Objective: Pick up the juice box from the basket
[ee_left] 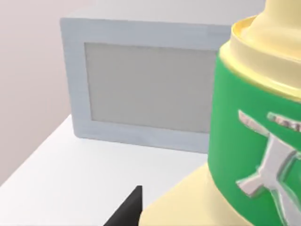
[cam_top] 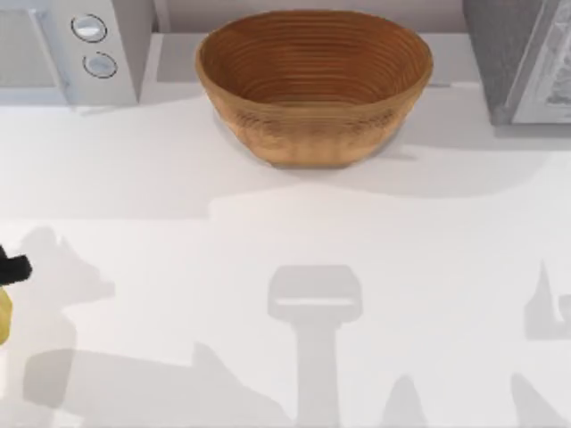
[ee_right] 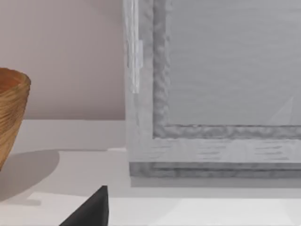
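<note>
The juice box (ee_left: 244, 141), pale yellow with a green band and silvery markings, looms right in front of the left wrist camera. In the top view a sliver of its yellow body (cam_top: 3, 316) shows at the table's far left edge, well away from the basket. My left gripper (cam_top: 13, 267) is shut on it, and one dark fingertip (ee_left: 129, 209) rests beside the carton. The brown ribbed basket (cam_top: 312, 134) stands at the back centre with nothing inside; its rim (ee_right: 11, 113) also appears in the right wrist view. My right gripper (ee_right: 89, 212) is parked at the right.
A white appliance with two round knobs (cam_top: 71, 45) stands at the back left, its grey door panel (ee_left: 141, 89) facing the left wrist camera. A grey speckled cabinet (cam_top: 517, 53) occupies the back right, close in the right wrist view (ee_right: 211, 84). Arm shadows cross the white tabletop (cam_top: 312, 250).
</note>
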